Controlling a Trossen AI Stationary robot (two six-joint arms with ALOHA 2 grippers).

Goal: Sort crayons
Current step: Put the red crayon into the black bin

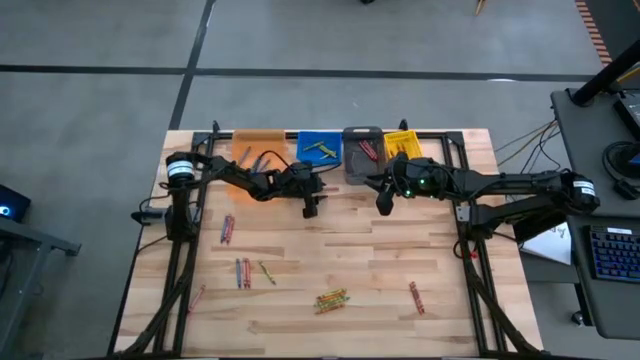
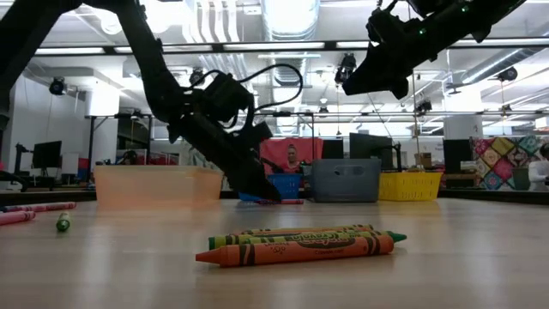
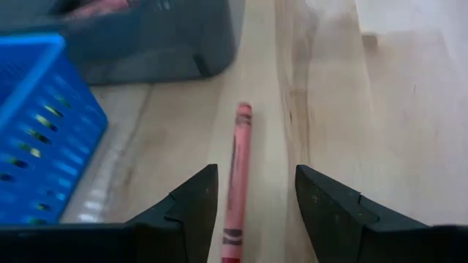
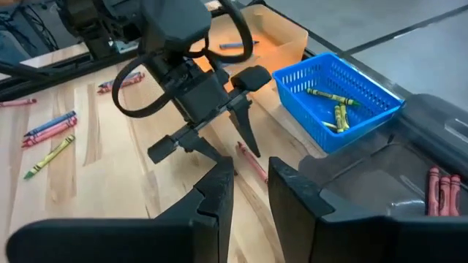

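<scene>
The left claw (image 3: 252, 201) hung open astride a red crayon (image 3: 235, 175) lying on the bench (image 1: 380, 260) just beside the blue bin (image 4: 336, 98), apparently lined up to pinch it; the right claw (image 4: 251, 183) waited above the grey bin (image 4: 409, 183), fingers narrowly apart, empty.

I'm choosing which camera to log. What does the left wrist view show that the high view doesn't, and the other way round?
Only the left wrist view shows the red crayon lying between the left claw's open fingers, not gripped. Only the high view shows the loose crayons on the near table, the orange bin, the yellow bin and the right claw. Both show the blue bin and grey bin.
</scene>
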